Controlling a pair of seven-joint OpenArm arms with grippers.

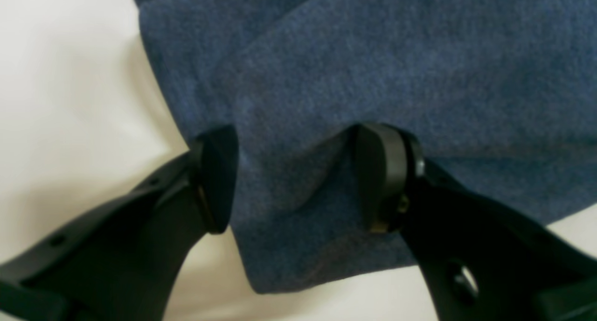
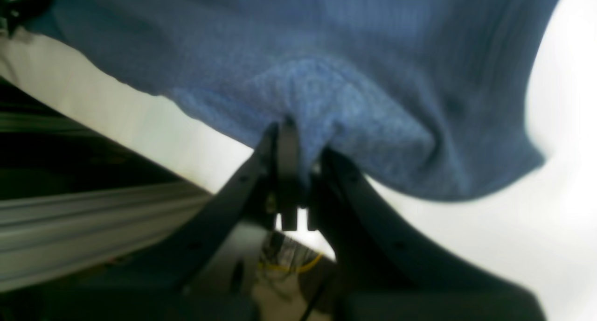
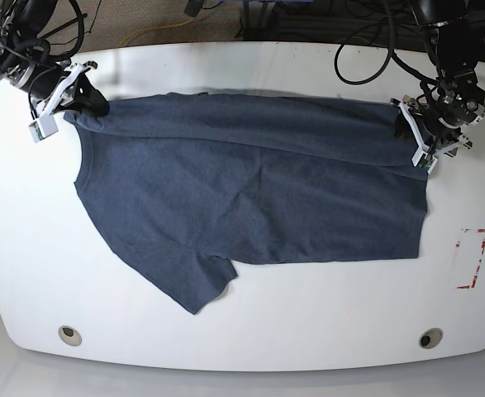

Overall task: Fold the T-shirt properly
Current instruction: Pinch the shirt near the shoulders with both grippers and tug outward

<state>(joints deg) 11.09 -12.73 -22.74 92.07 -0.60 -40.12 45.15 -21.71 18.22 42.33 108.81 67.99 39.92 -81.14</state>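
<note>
The dark slate-blue T-shirt [image 3: 250, 190] lies spread on the white table [image 3: 242, 331], its far edge folded toward the middle and one sleeve pointing to the front. At the shirt's left far corner my right gripper [image 3: 81, 103] holds the cloth. In the right wrist view its jaws [image 2: 303, 148] are shut on a bunched ridge of the T-shirt [image 2: 326, 92]. At the right far corner sits my left gripper [image 3: 414, 136]. Its pads stand apart in the left wrist view, the left gripper [image 1: 298, 181] straddling a fold of the T-shirt [image 1: 373, 69] without pinching it.
A red-marked rectangle [image 3: 471, 258] is on the table near its right edge. Two round holes [image 3: 70, 335] [image 3: 430, 337] sit by the front edge. Cables [image 3: 366, 50] run along the back. A metal rail [image 2: 93, 227] shows beyond the table edge.
</note>
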